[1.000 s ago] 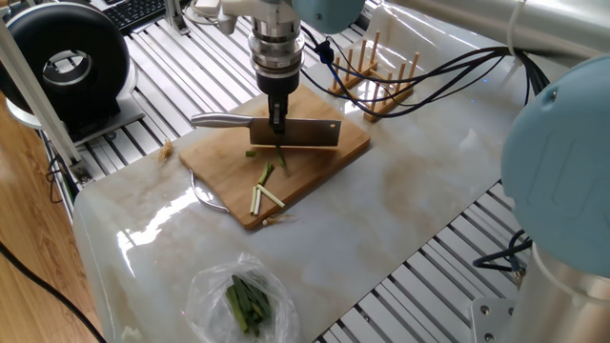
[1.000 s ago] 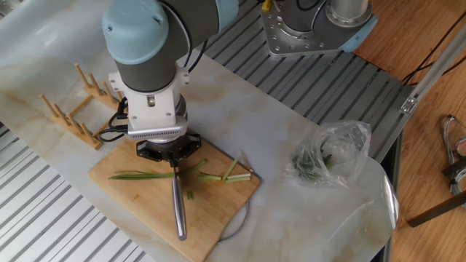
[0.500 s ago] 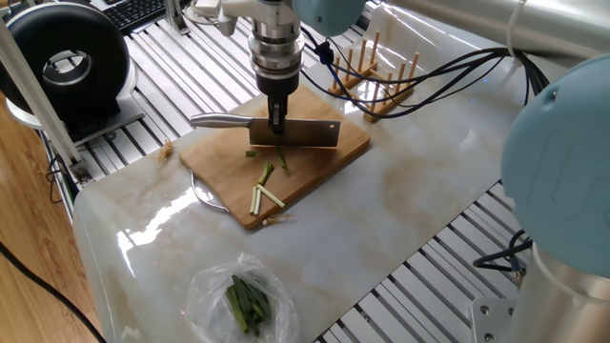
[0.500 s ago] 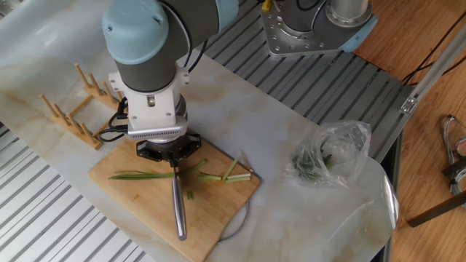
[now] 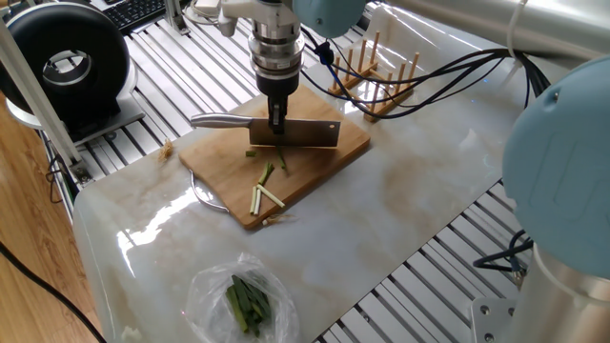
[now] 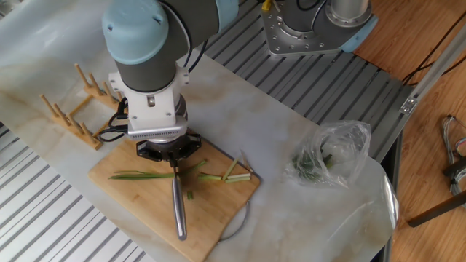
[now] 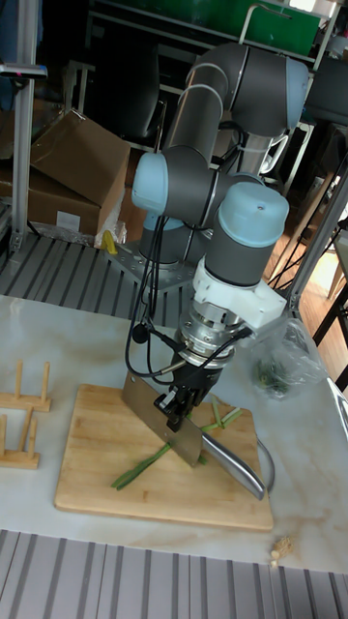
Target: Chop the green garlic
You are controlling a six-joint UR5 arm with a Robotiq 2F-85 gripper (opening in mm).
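A: Nearest the one fixed view, well short of the tool: the plastic bag of dark leaves on the tabletop. Not the task item.

B: Next, the cut sticks, on the cutting board just camera-side of the blade. Tool state?

A: Clamped on the spine of the knife, handle out to one side. Blade stands edge-down across the board, presumably so a vertical press cuts cleanly.

B: And the green garlic?

A: Flat on the board, directly under the tool, crossing beneath the blade; the long leafy part lies beyond it. Judged mid-chop, more cuts left.

B: Beyond the tool?

A: The wooden rack, off the board.
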